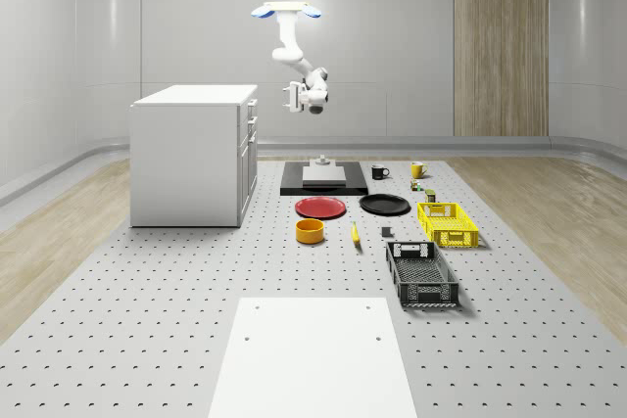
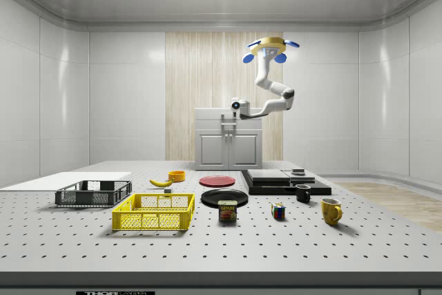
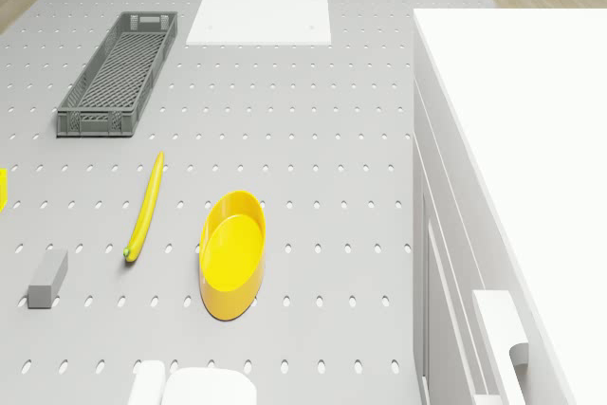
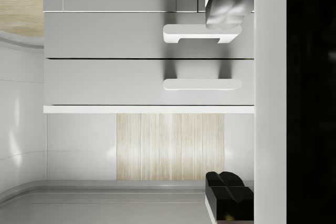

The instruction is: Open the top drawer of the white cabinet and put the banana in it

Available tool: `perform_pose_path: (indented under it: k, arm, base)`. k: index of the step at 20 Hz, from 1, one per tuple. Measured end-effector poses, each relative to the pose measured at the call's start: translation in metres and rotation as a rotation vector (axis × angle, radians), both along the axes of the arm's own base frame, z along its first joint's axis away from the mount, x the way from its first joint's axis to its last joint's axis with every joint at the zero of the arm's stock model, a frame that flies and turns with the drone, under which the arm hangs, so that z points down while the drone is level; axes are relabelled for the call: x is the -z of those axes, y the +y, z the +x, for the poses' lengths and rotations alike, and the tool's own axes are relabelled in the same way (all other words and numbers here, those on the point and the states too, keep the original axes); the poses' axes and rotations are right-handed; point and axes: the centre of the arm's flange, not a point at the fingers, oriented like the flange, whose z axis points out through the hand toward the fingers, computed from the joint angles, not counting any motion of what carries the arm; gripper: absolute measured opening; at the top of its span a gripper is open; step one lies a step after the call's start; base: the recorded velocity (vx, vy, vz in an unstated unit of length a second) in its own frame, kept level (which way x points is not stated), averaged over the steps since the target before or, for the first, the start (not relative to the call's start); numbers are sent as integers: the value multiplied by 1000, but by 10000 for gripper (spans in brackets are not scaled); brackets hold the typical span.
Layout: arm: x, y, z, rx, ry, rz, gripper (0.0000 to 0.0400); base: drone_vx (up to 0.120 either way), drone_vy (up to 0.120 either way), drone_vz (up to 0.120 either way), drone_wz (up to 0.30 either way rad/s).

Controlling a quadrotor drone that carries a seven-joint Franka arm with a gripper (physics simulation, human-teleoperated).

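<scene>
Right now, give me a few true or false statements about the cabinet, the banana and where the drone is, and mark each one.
1. The top drawer of the white cabinet is pulled out. False: all its drawers are closed.
2. The banana lies on the table beside the yellow bowl. True.
3. The gripper holds the banana. False: it hangs in the air in front of the drawers.
4. The drone rests on the cabinet top. False: it hovers beside the cabinet.
5. The grey crate is empty. True.

Two crates (image 1: 449,223) (image 1: 421,274), two plates (image 1: 320,207) (image 1: 384,205), two mugs (image 1: 380,172) (image 1: 417,169).
</scene>
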Motion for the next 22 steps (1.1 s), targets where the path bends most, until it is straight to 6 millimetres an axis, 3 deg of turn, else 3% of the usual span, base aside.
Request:
perform_pose_path:
  k: [8, 22]
  arm:
    - [0, 24, 0, 0, 0, 0, 400]
    - [0, 97, -1, 0, 0, 1, 400]
  base:
    - [10, 0, 0, 0]
    - [0, 0, 0, 0]
